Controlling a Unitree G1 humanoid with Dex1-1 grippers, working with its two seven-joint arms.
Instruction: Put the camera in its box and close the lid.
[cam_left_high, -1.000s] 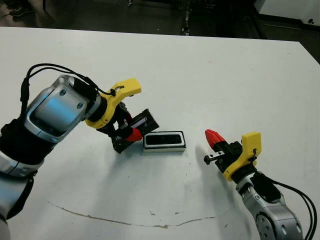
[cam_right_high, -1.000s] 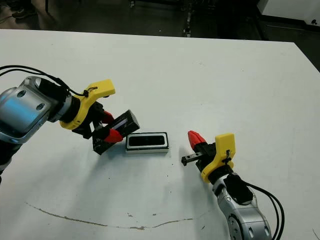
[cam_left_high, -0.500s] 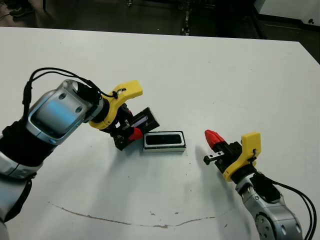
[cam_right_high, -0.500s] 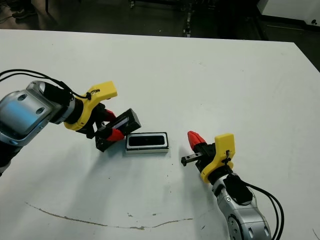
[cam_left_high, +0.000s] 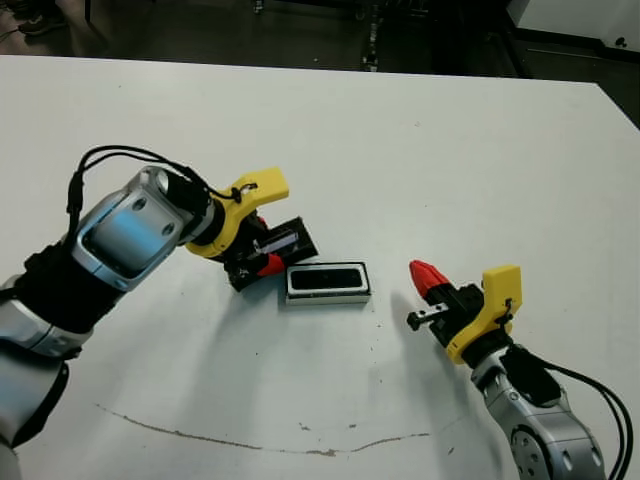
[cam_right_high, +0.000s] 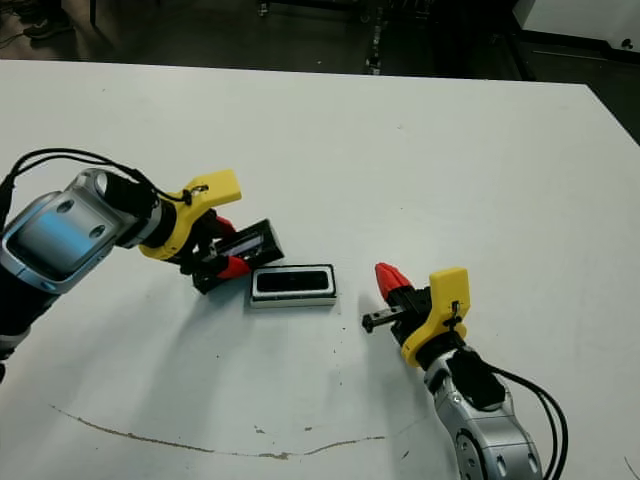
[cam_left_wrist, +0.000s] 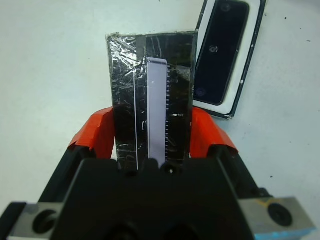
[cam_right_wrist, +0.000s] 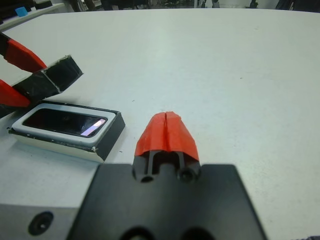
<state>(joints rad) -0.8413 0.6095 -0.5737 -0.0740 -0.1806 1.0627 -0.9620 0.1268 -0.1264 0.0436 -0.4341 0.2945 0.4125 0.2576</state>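
Note:
The camera (cam_left_high: 328, 279), a slim glossy black bar, lies inside the white-walled box (cam_left_high: 329, 297) at the table's middle. Just left of the box, my left gripper (cam_left_high: 262, 252) is shut on the lid (cam_left_high: 290, 243), a crinkly black piece with a pale purple strip (cam_left_wrist: 157, 107). Its red fingers (cam_left_wrist: 97, 132) press the lid's two long sides, and the lid's free end points toward the box's left end. To the right of the box my right gripper (cam_left_high: 428, 277) is shut with nothing in it, its red tips (cam_right_wrist: 166, 131) pressed together and apart from the box (cam_right_wrist: 65, 145).
A thin brown curved mark (cam_left_high: 250, 442) runs across the white table near its front edge. Dark floor and metal frames (cam_left_high: 372, 40) lie beyond the far edge. The table's right edge (cam_left_high: 622, 110) slants away at the far right.
My left arm has shifted a little forward and right, and the lid in its gripper has sunk lower and flatter beside the box's left end. The right gripper has not moved.

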